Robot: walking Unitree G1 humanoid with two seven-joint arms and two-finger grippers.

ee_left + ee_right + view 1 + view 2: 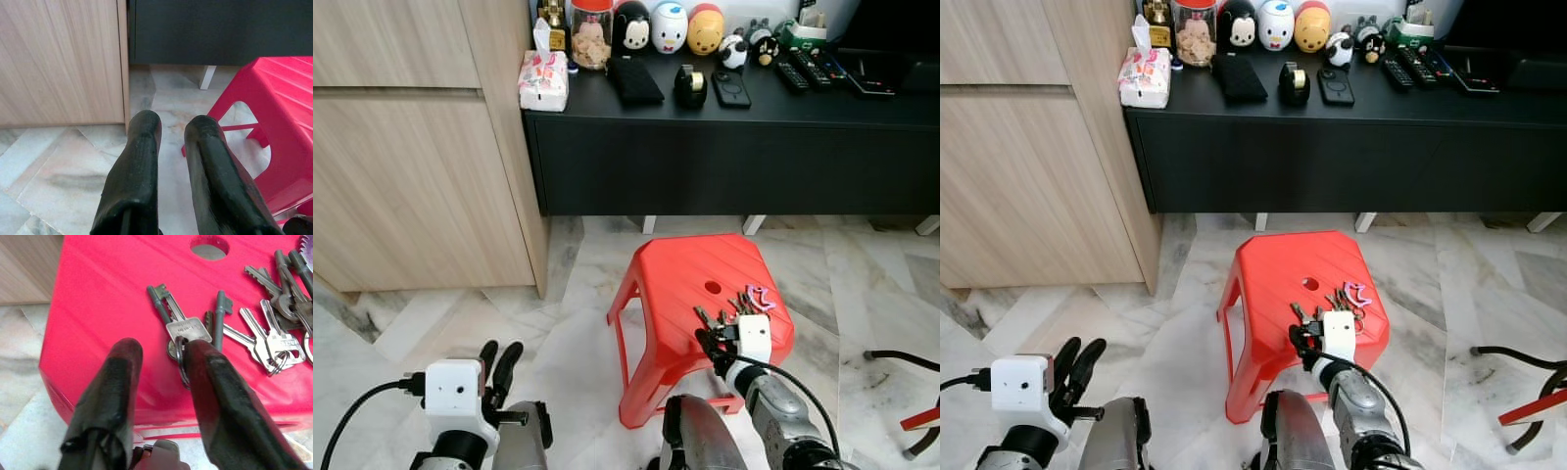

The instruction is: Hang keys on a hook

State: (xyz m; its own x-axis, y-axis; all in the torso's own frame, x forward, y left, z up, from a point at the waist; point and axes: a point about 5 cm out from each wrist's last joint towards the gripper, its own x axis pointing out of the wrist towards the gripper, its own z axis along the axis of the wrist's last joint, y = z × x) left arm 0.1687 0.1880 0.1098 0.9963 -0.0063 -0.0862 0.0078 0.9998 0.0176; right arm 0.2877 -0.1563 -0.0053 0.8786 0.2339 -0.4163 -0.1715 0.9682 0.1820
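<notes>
One red stool is counted, with one round hole in its seat. On it, at least two sets of keys are made out: a near bunch and a second bunch. The number of single keys cannot be told. On the black table, three egg-shaped character figures are counted, and two small panda figures. One tissue pack, one jar, one black pouch, one phone and at least two remote controls are also seen.

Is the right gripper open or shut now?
Open: the right gripper shows a gap between its fingers, above the keys lying on the red stool.
</notes>
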